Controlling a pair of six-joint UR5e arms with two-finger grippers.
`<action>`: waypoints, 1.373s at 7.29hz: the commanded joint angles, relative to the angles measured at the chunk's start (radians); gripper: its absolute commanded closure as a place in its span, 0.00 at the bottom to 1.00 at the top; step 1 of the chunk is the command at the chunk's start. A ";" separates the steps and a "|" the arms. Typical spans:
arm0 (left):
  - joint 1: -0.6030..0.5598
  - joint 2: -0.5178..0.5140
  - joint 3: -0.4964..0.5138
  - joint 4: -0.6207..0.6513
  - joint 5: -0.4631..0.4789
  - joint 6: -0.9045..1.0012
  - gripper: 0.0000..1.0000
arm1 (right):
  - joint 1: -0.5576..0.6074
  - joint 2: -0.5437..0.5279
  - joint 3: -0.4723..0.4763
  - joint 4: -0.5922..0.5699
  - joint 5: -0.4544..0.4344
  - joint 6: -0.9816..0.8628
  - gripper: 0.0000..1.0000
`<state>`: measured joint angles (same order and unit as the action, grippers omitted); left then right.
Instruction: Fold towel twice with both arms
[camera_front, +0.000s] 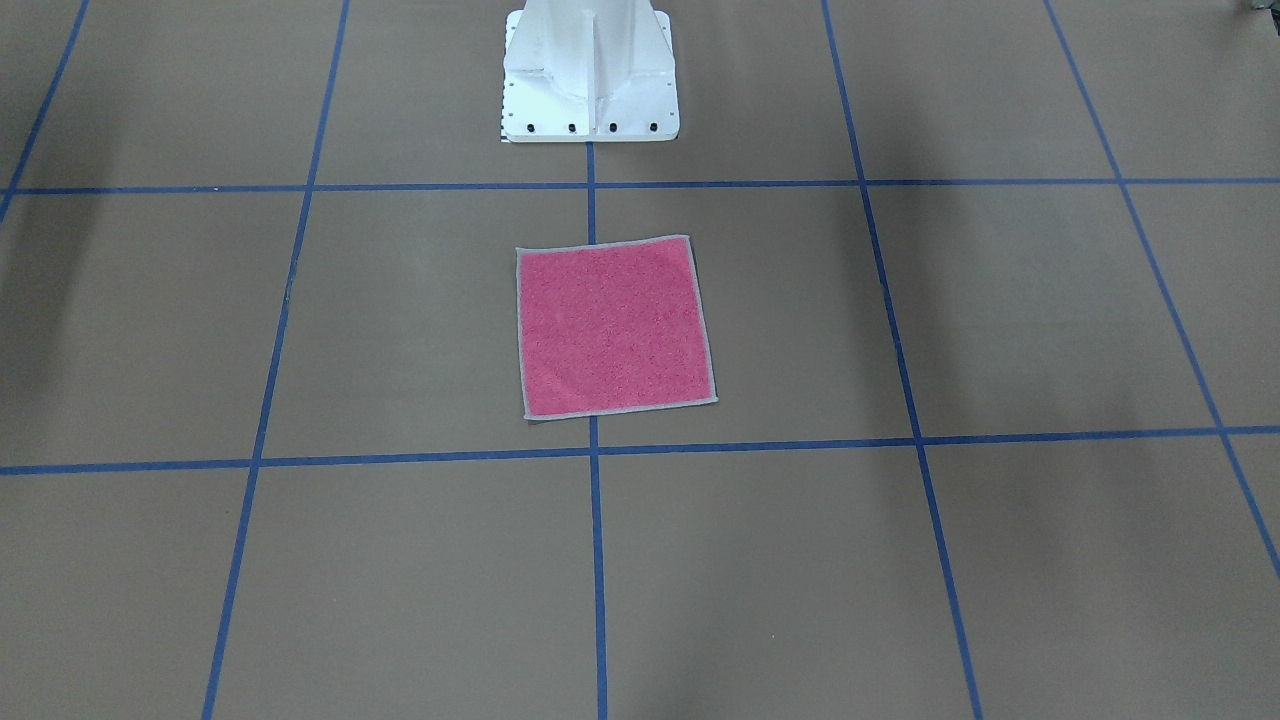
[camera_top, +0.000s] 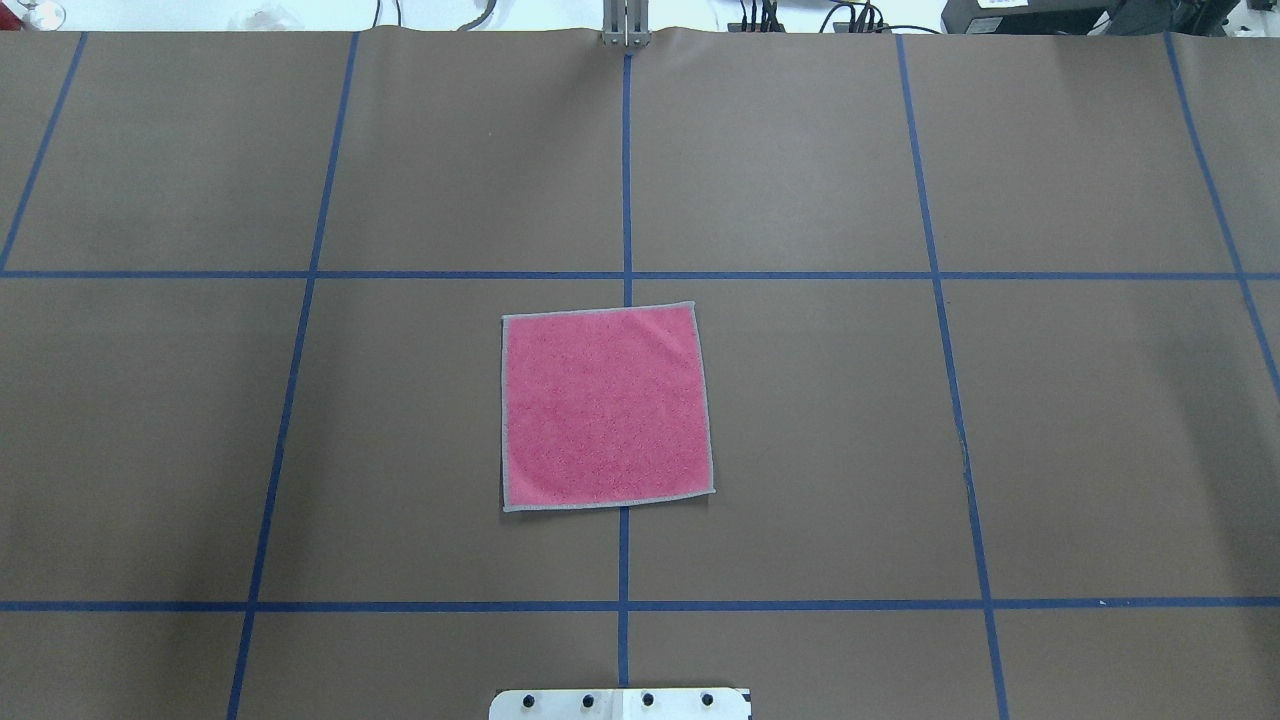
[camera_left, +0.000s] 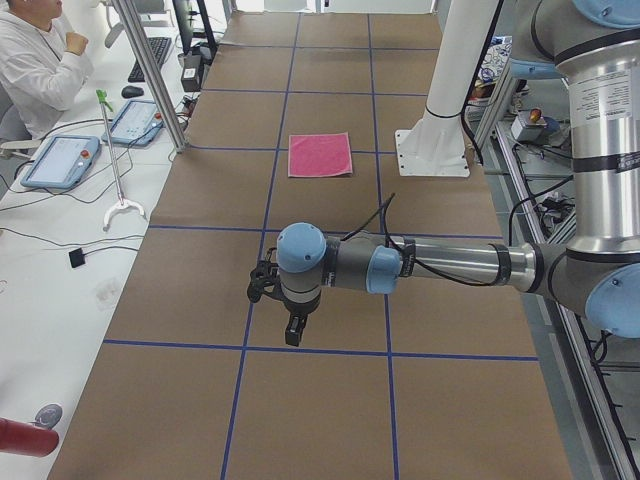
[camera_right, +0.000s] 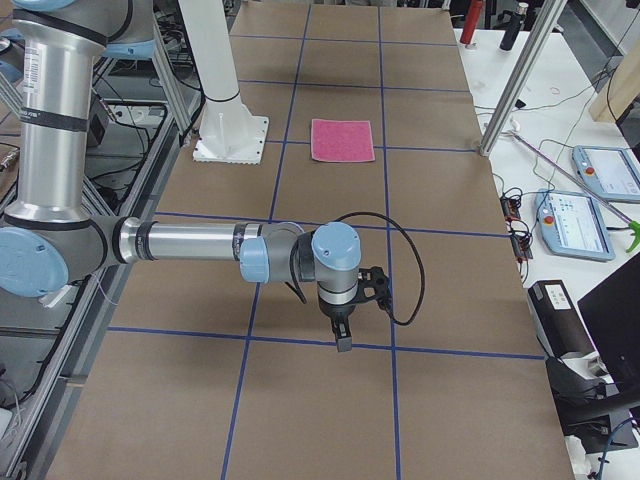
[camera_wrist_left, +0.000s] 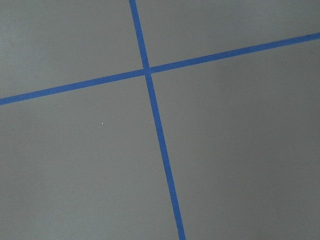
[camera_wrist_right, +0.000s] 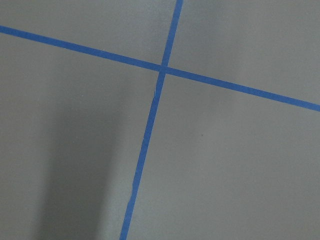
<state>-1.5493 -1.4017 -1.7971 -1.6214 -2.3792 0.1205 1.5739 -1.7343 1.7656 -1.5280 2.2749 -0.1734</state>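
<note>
The towel (camera_front: 612, 325) lies flat and unfolded, pink face up with a light grey border, on the brown table in front of the white pedestal (camera_front: 590, 80). It also shows in the overhead view (camera_top: 605, 405) and in both side views (camera_left: 320, 155) (camera_right: 342, 139). My left gripper (camera_left: 290, 335) hangs over the table far from the towel, toward the table's left end; I cannot tell whether it is open or shut. My right gripper (camera_right: 342, 340) hangs likewise toward the right end, and its state cannot be told. Both wrist views show only table and blue tape.
Blue tape lines (camera_top: 625, 275) divide the brown table into a grid. A person (camera_left: 35, 60) sits at a side desk with teach pendants (camera_left: 60, 160). Metal frame posts (camera_left: 150, 75) (camera_right: 515, 85) stand at the far table edge. A black monitor (camera_right: 610, 330) is nearby.
</note>
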 joint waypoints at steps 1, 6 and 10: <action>0.009 0.003 -0.001 0.000 -0.002 0.001 0.00 | 0.000 -0.001 0.000 0.000 0.000 0.000 0.00; 0.009 0.004 -0.004 0.000 -0.003 -0.005 0.00 | 0.000 -0.010 0.002 -0.001 0.009 0.000 0.00; 0.009 -0.048 -0.004 -0.014 -0.008 -0.012 0.00 | 0.000 0.002 0.009 0.002 0.043 0.002 0.00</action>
<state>-1.5401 -1.4227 -1.8021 -1.6274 -2.3864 0.1095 1.5739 -1.7385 1.7698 -1.5275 2.3069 -0.1734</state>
